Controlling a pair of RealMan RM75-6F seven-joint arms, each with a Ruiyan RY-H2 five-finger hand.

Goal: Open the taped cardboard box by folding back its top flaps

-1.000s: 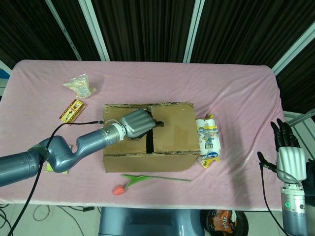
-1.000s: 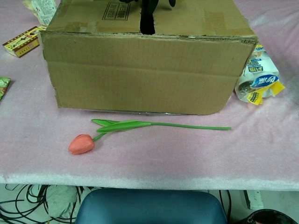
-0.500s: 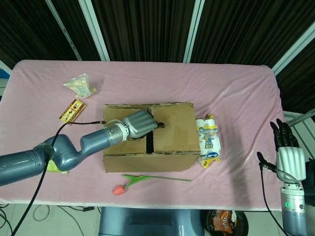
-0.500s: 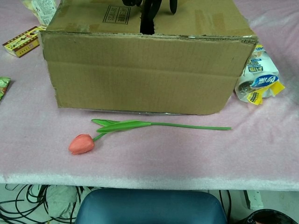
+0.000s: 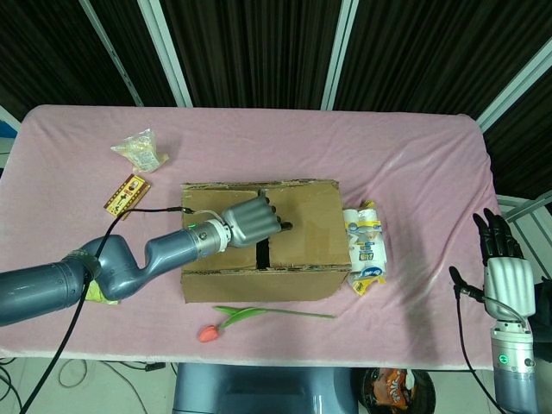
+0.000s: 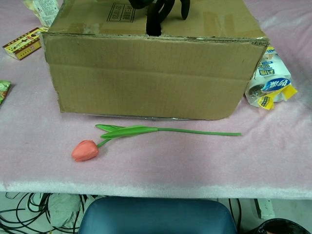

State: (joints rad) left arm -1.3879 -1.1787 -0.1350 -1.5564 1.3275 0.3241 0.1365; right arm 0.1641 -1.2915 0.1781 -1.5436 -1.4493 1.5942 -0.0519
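Note:
The brown cardboard box (image 5: 302,211) (image 6: 146,73) stands in the middle of the pink table with its top flaps down. A dark gap (image 5: 261,252) runs along the seam between them. My left hand (image 5: 253,222) rests on the box top, its dark fingers (image 6: 162,9) curled down at the seam and dipping at the slot; it holds nothing that I can see. My right hand (image 5: 506,259) hangs beyond the table's right front corner, fingers straight and apart, far from the box.
A red tulip (image 5: 259,315) (image 6: 85,150) lies in front of the box. A tissue pack (image 5: 364,246) (image 6: 270,80) touches its right side. To the left are a snack bag (image 5: 140,151) and a small yellow box (image 5: 128,193) (image 6: 22,43).
My left hand has slid a little to the right over the box top and its fingers have curled further at the seam. The box and right hand have not moved.

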